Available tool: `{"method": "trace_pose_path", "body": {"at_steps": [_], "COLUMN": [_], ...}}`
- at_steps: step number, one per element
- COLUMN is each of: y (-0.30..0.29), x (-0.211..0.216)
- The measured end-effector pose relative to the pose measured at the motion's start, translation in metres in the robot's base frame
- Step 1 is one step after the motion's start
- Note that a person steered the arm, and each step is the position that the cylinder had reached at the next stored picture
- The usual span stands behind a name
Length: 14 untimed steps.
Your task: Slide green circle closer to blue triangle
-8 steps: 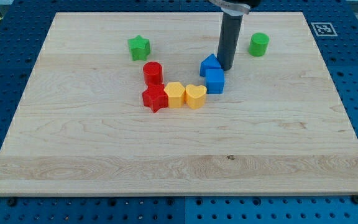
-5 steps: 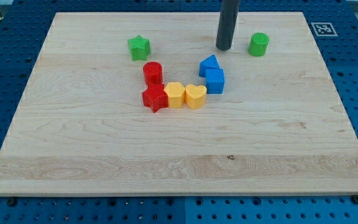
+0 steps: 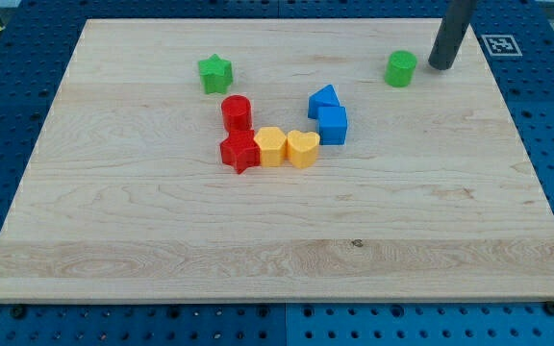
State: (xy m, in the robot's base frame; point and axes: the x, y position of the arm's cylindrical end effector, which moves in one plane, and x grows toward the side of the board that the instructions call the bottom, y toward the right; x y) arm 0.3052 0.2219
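The green circle is a short green cylinder near the board's top right. The blue triangle lies to its lower left, near the board's middle, touching the top of a blue cube. My tip is just to the right of the green circle, a small gap apart from it. The rod rises up and out of the view's top.
A green star sits at the top left. A red cylinder, a red star, a yellow hexagon and a yellow heart cluster left of the blue blocks. The board's right edge is close to my tip.
My tip moved from beside the blue triangle up and then to the right, passing the green circle to its right side. No block has moved.
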Motion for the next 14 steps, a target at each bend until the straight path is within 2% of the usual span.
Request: {"method": "trace_pose_path", "body": {"at_steps": [1,5,6,7,9,13,14], "y": [-0.02,-0.105,-0.115,-0.102,-0.081,-0.148,-0.154], "x": [0.012,0.012,0.008,0.008,-0.036,-0.037,-0.025]}}
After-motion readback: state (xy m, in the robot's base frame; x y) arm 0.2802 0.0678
